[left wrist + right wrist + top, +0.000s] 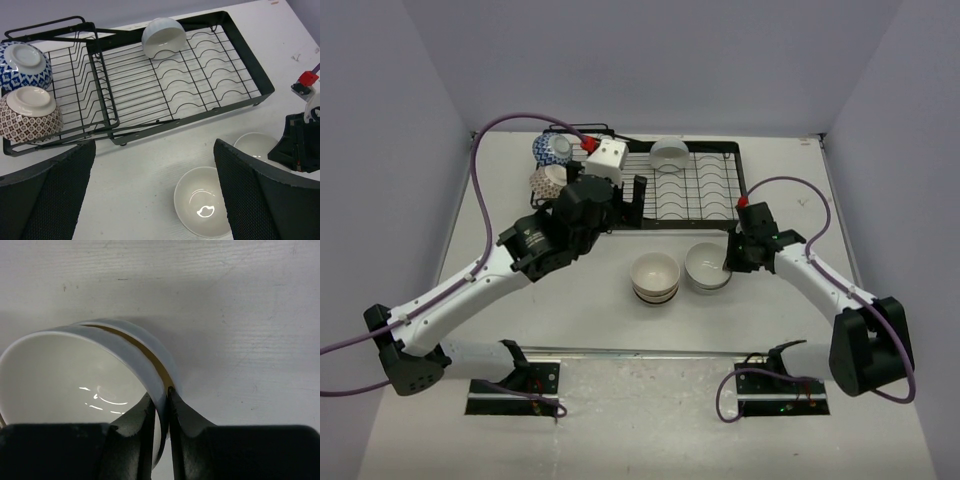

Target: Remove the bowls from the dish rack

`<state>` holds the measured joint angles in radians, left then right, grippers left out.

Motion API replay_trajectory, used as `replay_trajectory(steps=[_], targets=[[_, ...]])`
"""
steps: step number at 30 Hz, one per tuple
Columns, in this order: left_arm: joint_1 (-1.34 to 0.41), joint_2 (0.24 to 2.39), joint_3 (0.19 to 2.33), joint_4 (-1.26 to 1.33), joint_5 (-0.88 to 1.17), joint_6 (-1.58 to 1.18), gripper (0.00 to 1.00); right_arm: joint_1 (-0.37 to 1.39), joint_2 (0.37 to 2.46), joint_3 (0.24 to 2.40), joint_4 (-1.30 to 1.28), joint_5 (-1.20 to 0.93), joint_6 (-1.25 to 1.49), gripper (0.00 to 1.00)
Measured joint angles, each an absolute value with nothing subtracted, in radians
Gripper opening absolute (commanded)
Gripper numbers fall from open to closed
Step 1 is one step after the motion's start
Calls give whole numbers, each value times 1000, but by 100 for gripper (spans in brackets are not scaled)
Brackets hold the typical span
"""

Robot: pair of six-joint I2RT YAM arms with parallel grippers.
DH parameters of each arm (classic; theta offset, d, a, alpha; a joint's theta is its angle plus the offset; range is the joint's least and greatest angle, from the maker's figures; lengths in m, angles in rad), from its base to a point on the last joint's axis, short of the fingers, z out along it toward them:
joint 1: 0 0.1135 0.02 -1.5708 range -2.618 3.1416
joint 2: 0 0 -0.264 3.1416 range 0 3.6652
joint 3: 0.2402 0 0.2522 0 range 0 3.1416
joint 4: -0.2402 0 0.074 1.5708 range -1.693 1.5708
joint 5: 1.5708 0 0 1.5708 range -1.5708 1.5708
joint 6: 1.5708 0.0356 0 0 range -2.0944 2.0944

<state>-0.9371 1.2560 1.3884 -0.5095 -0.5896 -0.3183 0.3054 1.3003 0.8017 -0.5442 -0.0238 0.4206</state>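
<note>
1. Right pincer (728, 262) was clenched on the rim of a round white ceramic bowl with a brown band (706, 268). On the right wrist cam I could see one finger (142, 432) inside the rim and the other outside.
2. That bowl was down at the white table (590, 300), just in front of the near right corner of the black wire dish rack (695, 195). Couldn't tell if its base was fully resting.
3. Just to its left sat a round cream ceramic bowl with a dark band (655, 277), upright. From overhead it looked like a stack of two, but I wasn't sure.
4. Left pincer (155, 200) was released, jaws spread wide with nothing between them. It hung over the rack's near edge, about where the two sections join.
5. Inside the big framed section, a plain white round ceramic bowl (163, 36) leaned at the far edge, tipped with its mouth facing the arms.
6. The smaller angled section on the left held a blue-and-white patterned round bowl (22, 65) and a brown-and-white patterned round bowl (29, 112). They lay side by side and touching, with the blue one farther back.
</note>
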Motion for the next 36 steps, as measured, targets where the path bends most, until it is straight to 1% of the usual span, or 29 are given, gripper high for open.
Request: replay_trajectory(steps=[2,5,9,17,19,20,22,23,27,29,31,34,36], targets=[[-931,1254,1388,-506,-581,-318,100,305,1300,802,-538,-27,422,20],[-920,1255,1387,-495,-569,-318,100,306,1288,802,-537,-30,427,34],[-910,1261,1387,-484,-551,-318,100,305,1249,802,-539,-37,427,42],[-903,1283,1387,-478,-523,-318,100,303,1175,805,-566,-31,426,42],[-903,1284,1383,-474,-518,-318,100,303,1168,809,-580,-17,426,39],[-903,1284,1379,-472,-515,-318,100,304,1164,811,-586,-10,426,33],[-903,1285,1375,-471,-507,-318,100,303,1156,815,-600,6,426,26],[-903,1286,1374,-469,-504,-318,100,303,1151,816,-606,11,426,21],[-903,1288,1365,-463,-496,-318,100,303,1143,816,-617,18,426,16],[-903,1292,1362,-461,-494,-318,100,304,1143,815,-616,18,426,11],[-903,1297,1361,-459,-493,-318,100,304,1149,813,-614,17,426,10],[-903,1308,1361,-455,-489,-318,100,308,1174,805,-607,15,426,0],[-900,1317,1360,-449,-482,-318,100,308,1192,796,-598,15,428,0]])
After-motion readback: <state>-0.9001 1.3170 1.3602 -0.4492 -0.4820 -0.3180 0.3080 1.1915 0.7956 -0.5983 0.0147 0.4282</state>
